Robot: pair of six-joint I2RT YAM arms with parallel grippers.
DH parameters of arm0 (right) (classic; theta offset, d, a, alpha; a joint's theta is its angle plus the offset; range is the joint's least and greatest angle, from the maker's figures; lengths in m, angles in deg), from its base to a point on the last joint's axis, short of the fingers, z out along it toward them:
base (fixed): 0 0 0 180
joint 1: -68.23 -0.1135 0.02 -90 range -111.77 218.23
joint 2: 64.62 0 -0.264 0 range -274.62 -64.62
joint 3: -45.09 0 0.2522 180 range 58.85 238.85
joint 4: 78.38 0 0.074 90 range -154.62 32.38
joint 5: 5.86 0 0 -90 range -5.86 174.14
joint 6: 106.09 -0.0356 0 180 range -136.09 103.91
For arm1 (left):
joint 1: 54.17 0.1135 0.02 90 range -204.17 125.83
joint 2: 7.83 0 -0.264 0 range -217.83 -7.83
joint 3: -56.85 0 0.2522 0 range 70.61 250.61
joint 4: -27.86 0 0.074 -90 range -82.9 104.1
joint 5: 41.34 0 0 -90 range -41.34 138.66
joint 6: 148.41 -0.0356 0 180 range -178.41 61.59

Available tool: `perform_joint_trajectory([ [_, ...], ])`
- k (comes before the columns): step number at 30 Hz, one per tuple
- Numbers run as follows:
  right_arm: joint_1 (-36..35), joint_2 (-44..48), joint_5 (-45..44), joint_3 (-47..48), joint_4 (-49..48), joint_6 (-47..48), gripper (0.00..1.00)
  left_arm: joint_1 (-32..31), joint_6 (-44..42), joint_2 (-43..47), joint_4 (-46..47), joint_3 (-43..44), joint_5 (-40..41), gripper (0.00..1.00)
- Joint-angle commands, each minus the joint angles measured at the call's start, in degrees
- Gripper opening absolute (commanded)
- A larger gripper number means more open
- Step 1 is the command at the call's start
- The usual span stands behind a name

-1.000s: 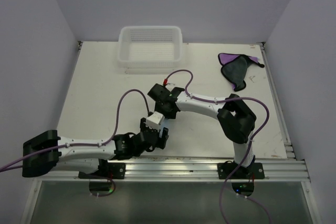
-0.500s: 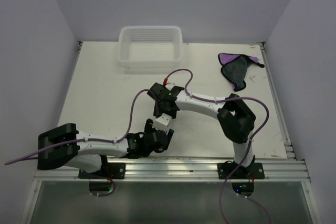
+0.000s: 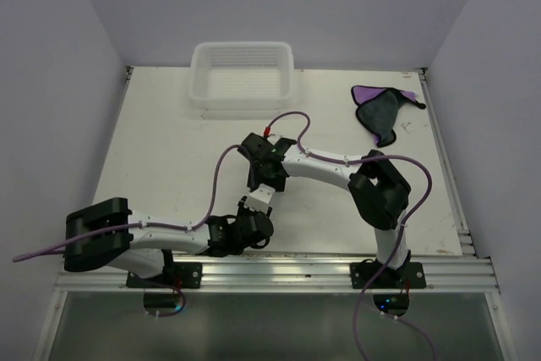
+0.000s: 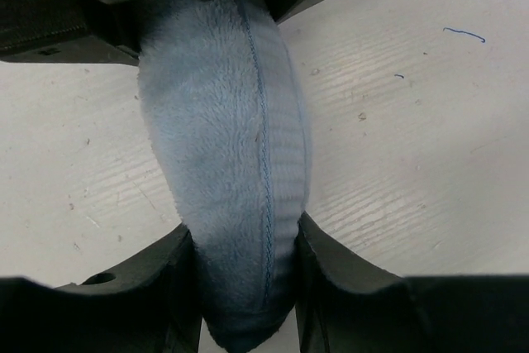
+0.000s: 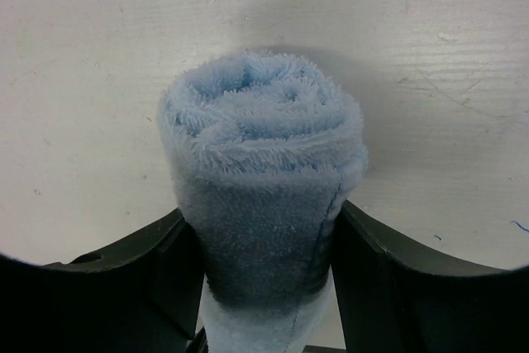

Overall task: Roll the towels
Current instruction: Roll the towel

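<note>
Top external view: the left gripper (image 4: 244, 287) had lowered beside the right gripper (image 5: 264, 287); both had the rolled blue towel (image 5: 263, 146) between their fingers; the purple towel (image 3: 380, 109) lay unrolled, far right.

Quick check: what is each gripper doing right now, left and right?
Left gripper: closed on the rolled light blue towel.
Right gripper: opening around the same towel, one end of the roll still between its fingers.
</note>
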Motion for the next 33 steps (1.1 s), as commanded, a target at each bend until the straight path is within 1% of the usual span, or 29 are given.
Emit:
perform_joint_trajectory([
  [1, 1.48, 0.29, 0.33, 0.85, -0.29, -0.76, 0.60, -0.65, 0.33, 3.19, 2.20, -3.56, -1.73, 0.34],
  [3, 2.27, 1.08, 0.86, -0.29, -0.91, -0.50, 0.61, -0.56, 0.16, 5.73, 6.58, -6.36, -3.57, 0.32],
  [6, 3.68, 1.35, 0.86, -0.73, -0.91, -0.07, 0.61, -0.56, 0.59, 9.25, 9.49, -9.18, -5.33, 0.29],
  [9, 5.08, 1.18, 0.60, -0.82, -1.09, 0.64, 0.64, -0.56, 1.47, 12.06, 10.82, -10.94, -6.30, 0.27],
  [15, 8.25, 1.52, 0.69, -1.34, -1.00, 2.39, 0.70, -0.56, 5.42, 13.75, 15.29, -14.01, -9.37, 0.27],
  [19, 10.97, 3.98, 0.60, -2.40, -1.00, 3.89, 0.74, -0.56, 7.10, 13.75, 17.15, -15.25, -10.26, 0.27],
  [24, 11.77, 11.09, -1.15, -6.52, -3.37, 7.13, 0.81, -0.56, 7.89, 14.01, 17.94, -15.96, -10.52, 0.27],
  [27, 11.77, 16.09, -3.00, -9.24, -4.16, 8.28, 0.82, -0.56, 8.68, 14.54, 18.30, -16.40, -10.43, 0.27],
  [30, 11.42, 20.31, -1.78, -13.02, -5.22, 8.55, 0.82, -0.56, 9.73, 15.33, 19.35, -17.62, -10.17, 0.27],
  [33, 9.40, 23.84, -1.25, -17.93, -9.95, 8.99, 0.85, -0.48, 10.61, 16.03, 20.05, -18.50, -9.73, 0.26],
])
